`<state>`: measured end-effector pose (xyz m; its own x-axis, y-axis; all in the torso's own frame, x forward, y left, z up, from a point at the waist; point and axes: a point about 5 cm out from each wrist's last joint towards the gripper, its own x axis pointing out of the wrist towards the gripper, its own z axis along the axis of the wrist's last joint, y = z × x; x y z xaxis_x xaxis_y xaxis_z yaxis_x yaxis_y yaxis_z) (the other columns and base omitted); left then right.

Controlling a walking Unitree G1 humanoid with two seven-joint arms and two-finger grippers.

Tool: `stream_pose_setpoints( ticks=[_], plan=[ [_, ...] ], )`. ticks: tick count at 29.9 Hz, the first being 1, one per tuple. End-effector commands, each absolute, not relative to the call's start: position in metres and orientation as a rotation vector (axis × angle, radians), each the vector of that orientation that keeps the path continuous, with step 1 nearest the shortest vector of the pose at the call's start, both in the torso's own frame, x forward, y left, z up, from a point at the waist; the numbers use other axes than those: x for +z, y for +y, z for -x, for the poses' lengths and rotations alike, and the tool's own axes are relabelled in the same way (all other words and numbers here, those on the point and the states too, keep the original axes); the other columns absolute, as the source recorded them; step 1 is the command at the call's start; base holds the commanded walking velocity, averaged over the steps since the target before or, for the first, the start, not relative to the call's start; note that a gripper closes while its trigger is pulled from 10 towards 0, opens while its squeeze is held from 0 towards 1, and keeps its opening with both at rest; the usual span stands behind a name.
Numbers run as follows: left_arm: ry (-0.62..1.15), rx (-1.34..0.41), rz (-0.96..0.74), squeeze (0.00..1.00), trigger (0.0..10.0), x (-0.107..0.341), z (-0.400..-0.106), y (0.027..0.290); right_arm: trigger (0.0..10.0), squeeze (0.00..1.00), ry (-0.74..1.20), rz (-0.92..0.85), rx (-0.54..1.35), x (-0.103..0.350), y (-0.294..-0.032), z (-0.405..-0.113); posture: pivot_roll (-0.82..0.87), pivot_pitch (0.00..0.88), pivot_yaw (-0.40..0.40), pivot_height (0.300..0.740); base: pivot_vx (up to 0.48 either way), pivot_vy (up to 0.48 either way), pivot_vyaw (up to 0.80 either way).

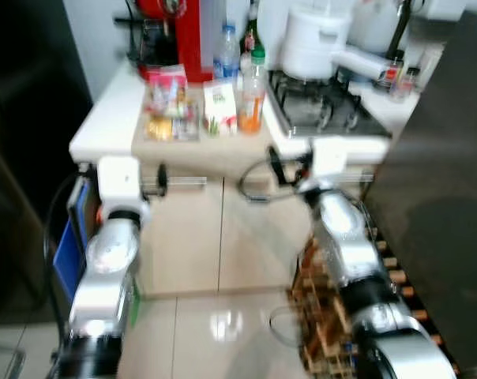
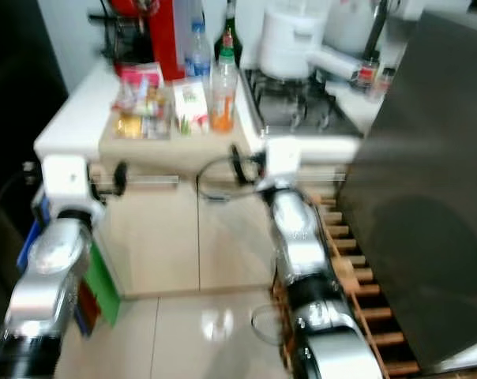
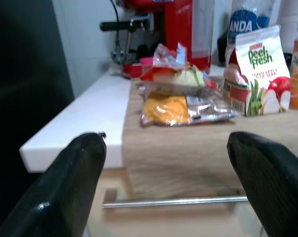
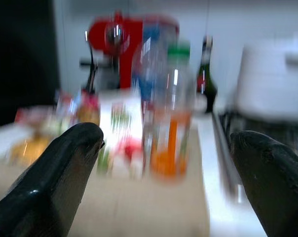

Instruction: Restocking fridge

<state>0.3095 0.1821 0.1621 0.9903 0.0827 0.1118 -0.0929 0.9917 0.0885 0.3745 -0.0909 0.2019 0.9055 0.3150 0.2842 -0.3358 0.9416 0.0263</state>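
Groceries stand on a wooden counter section [image 1: 215, 150]: clear bagged food packs [image 1: 169, 110], a Peel Fresh juice carton [image 1: 220, 106], an orange drink bottle [image 1: 252, 99] with a green cap, and a water bottle [image 1: 228, 54] behind. My left gripper [image 3: 166, 140] is open, held in front of the counter edge below the food packs [image 3: 183, 96] and the carton [image 3: 257, 64]. My right gripper [image 4: 165, 136] is open too, level with the counter and facing the orange bottle [image 4: 171, 123]. Neither holds anything.
A red coffee machine [image 1: 183, 31] stands at the back. A stove [image 1: 321, 110] and a white cooker [image 1: 313, 39] lie to the right. A dark panel [image 1: 444, 197] rises at the right over a wooden rack [image 1: 325, 316]. A dark appliance [image 1: 17, 158] fills the left.
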Motion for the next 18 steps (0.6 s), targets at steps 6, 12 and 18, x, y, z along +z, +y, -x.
stream_pose_setpoints(
  ticks=[6, 12, 18],
  plan=[
    [-0.212, 0.038, -0.124, 0.0, 10.0, 0.183, -0.311, 0.169, 10.0, 0.0, -0.406, -0.105, 0.32, 0.248, -0.098, -0.387, -0.01, 0.0, -0.018, 0.74, 0.48, 0.0, 0.0],
    [-0.249, 0.027, -0.14, 0.0, 10.0, 0.189, -0.309, 0.167, 10.0, 0.0, -0.477, -0.151, 0.348, 0.284, -0.091, -0.393, 0.01, 0.0, -0.026, 0.74, 0.48, 0.0, 0.0],
    [-0.271, 0.03, -0.119, 0.0, 10.0, 0.194, -0.309, 0.164, 10.0, 0.0, -0.493, -0.159, 0.373, 0.31, -0.087, -0.401, 0.01, 0.0, -0.03, 0.74, 0.4, 0.0, 0.0]
  ],
)
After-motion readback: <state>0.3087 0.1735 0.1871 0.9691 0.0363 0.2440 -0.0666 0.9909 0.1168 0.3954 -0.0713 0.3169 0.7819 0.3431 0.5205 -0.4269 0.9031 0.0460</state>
